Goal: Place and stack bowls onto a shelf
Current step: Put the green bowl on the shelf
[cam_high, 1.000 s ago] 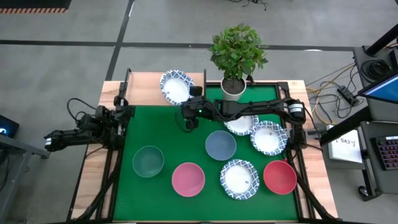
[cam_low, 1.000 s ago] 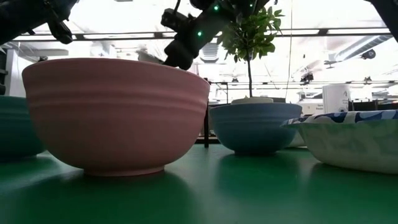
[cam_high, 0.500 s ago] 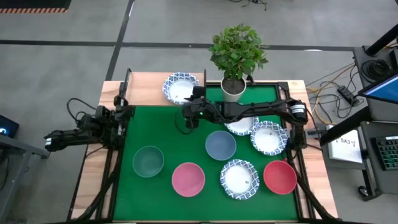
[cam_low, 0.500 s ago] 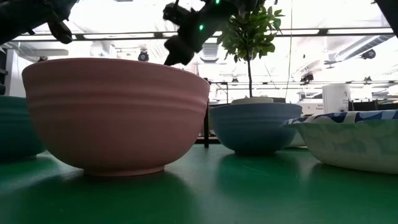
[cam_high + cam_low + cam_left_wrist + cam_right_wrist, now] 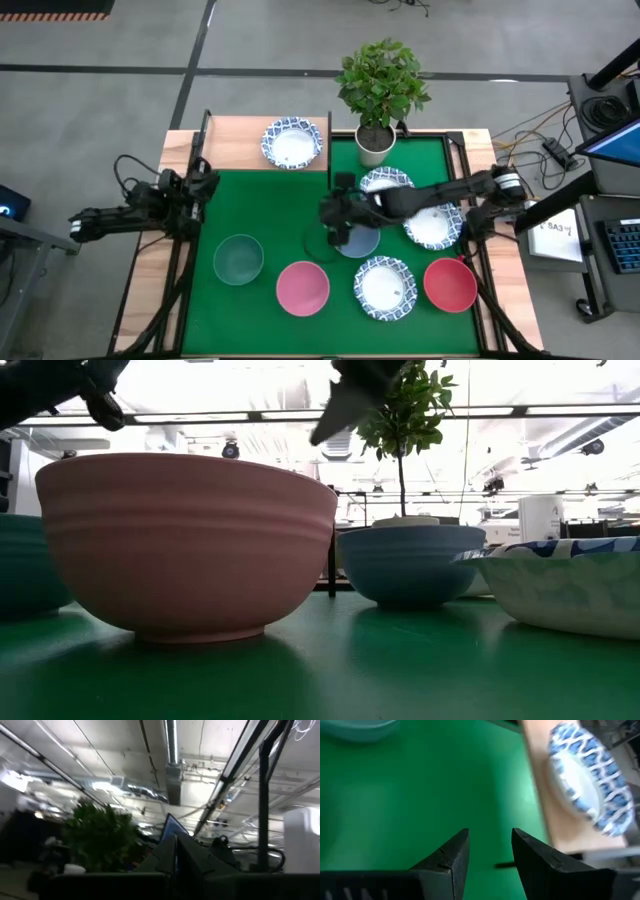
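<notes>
One patterned bowl (image 5: 292, 144) sits on the shelf (image 5: 235, 140); seven bowls wait on the table (image 5: 270, 205). The right gripper (image 5: 335, 222) hangs by the grey-blue bowl (image 5: 357, 241) — likely next. It should come straight down over the rim, one finger inside, one outside. Its fingers (image 5: 447, 857) stand parted and hold nothing. The left gripper (image 5: 192, 186) waits shut at the table's left edge — empty.

No readable text, labels or numbers on the bowls.
</notes>
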Tool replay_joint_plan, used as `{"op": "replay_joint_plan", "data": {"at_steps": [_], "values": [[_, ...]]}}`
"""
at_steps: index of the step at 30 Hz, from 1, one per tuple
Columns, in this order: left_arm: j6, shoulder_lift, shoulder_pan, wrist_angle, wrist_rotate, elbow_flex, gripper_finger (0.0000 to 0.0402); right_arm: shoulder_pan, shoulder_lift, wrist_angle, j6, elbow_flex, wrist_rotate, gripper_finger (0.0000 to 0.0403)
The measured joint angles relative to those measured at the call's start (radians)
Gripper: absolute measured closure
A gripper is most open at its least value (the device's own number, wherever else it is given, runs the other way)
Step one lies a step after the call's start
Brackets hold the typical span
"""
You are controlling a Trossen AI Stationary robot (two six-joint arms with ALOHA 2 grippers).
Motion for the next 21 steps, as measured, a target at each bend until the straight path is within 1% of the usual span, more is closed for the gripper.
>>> {"op": "replay_joint_plan", "data": {"at_steps": [4, 7, 8, 9, 10, 13, 16, 18, 19, 21], "values": [[-0.08, 0.123, -0.006, -0.086, 0.087, 0.088, 0.0402, 0.065, -0.102, 0.115, 0.018, -0.175, 0.0, 0.0268], [-0.12, 0.245, -0.021, -0.172, 0.1, 0.163, 0.0402, 0.091, -0.183, 0.238, -0.003, -0.298, -0.001, 0.0268], [-0.141, 0.288, -0.022, -0.233, 0.1, 0.193, 0.0402, 0.098, -0.211, 0.277, -0.011, -0.334, -0.001, 0.0268], [-0.171, 0.332, -0.024, -0.326, 0.1, 0.235, 0.0402, 0.101, -0.243, 0.315, -0.019, -0.369, 0.0, 0.0268], [-0.21, 0.37, -0.026, -0.464, 0.101, 0.286, 0.0402, 0.103, -0.276, 0.355, -0.022, -0.401, -0.001, 0.0268], [-0.325, 0.5, -0.04, -0.976, 0.103, 0.459, 0.0402, 0.105, -0.371, 0.436, -0.029, -0.486, -0.001, 0.0268], [-0.403, 0.654, -0.084, -1.392, 0.107, 0.586, 0.0402, 0.105, -0.452, 0.483, -0.052, -0.549, -0.001, 0.0268], [-0.412, 0.751, -0.122, -1.548, 0.14, 0.638, 0.0402, 0.105, -0.502, 0.511, -0.064, -0.582, -0.001, 0.0268], [-0.411, 0.794, -0.142, -1.598, 0.162, 0.656, 0.0402, 0.105, -0.522, 0.521, -0.071, -0.597, -0.001, 0.0268], [-0.392, 0.868, -0.186, -1.645, 0.203, 0.676, 0.0402, 0.105, -0.561, 0.528, -0.072, -0.622, -0.005, 0.0268]]}}
